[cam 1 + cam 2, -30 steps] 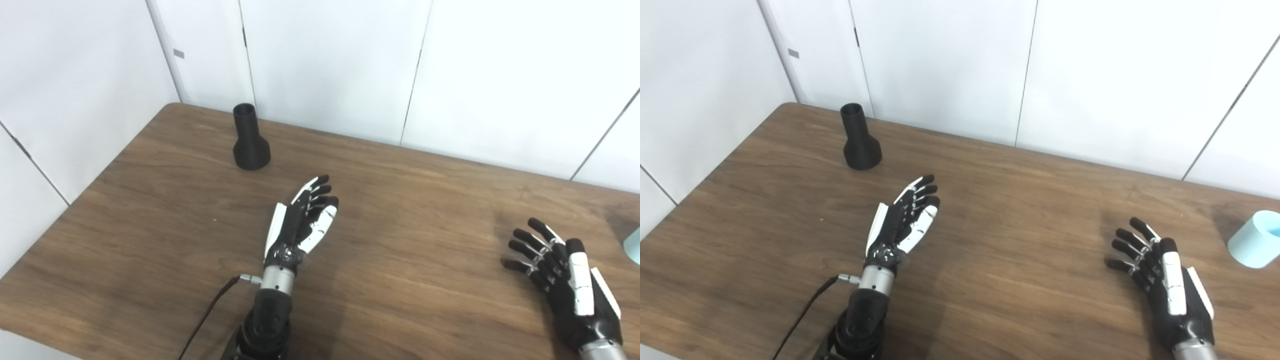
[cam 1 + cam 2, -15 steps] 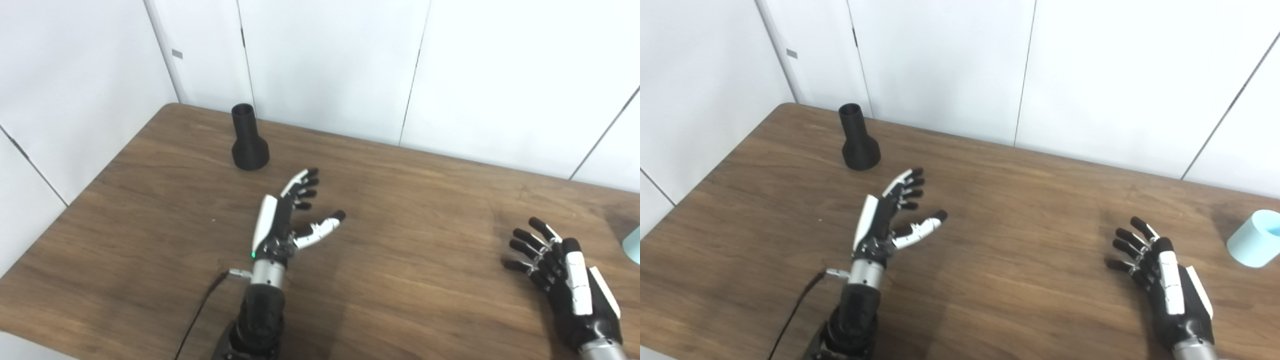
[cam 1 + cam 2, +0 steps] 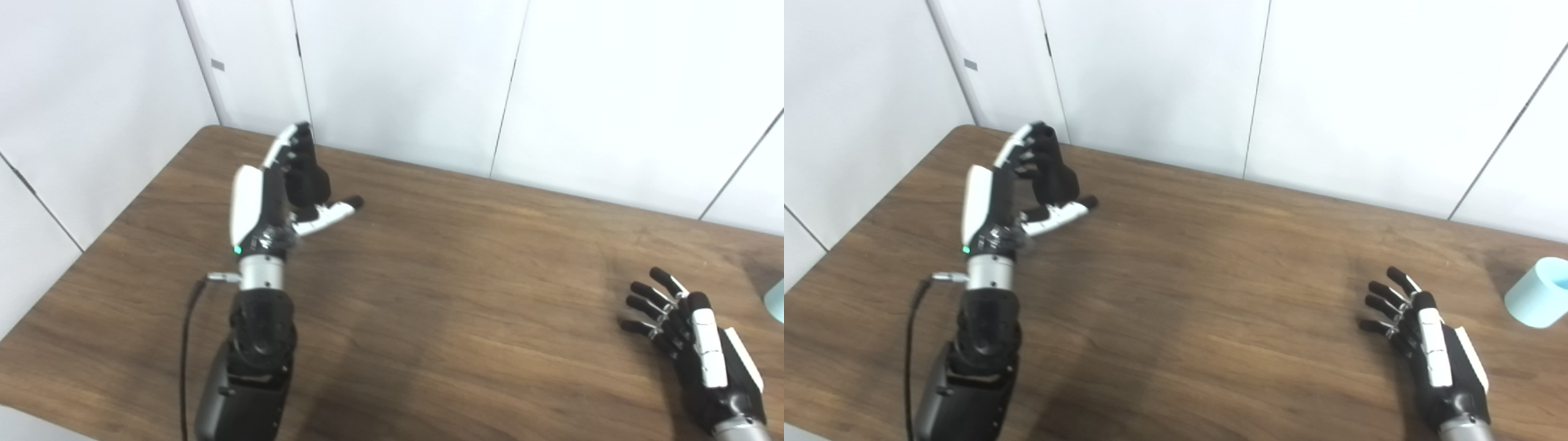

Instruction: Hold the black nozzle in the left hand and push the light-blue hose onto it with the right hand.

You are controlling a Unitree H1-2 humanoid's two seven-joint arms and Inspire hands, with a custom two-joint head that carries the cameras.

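**Ops:** Status on the left side?

**Me:** My left hand is up at the far left of the table, right at the black nozzle. Fingers are curved inward and sit on the left of the nozzle's neck, thumb sticks out to the right across the front of its flared base. Hand is unclenched, nothing gripped. From either eye view I can't tell if the fingers touch the nozzle or just overlap it.

**Ops:** Nozzle upright?

**Me:** As far as I can see, yes. Wide base on the wood, narrow neck up, mostly hidden behind my fingers. It stands near the back edge, close to the white wall panels.

**Ops:** Right side?

**Me:** My right hand is low at the near right, above the tabletop, thumb side up, fingers splayed and pointing up-left. Empty too.

**Ops:** Hose?

**Me:** Light-blue hose is a short tube piece on the table at the far right edge, open end tilted up. It's near my right hand but apart from it, off to the right. In the left eye view only a sliver of it shows at the frame edge. Well apart from the nozzle, whole table width between them.

**Ops:** Anything else?

**Me:** Black cable hangs off my left wrist and runs down beside the forearm. A green light shows on the wrist.
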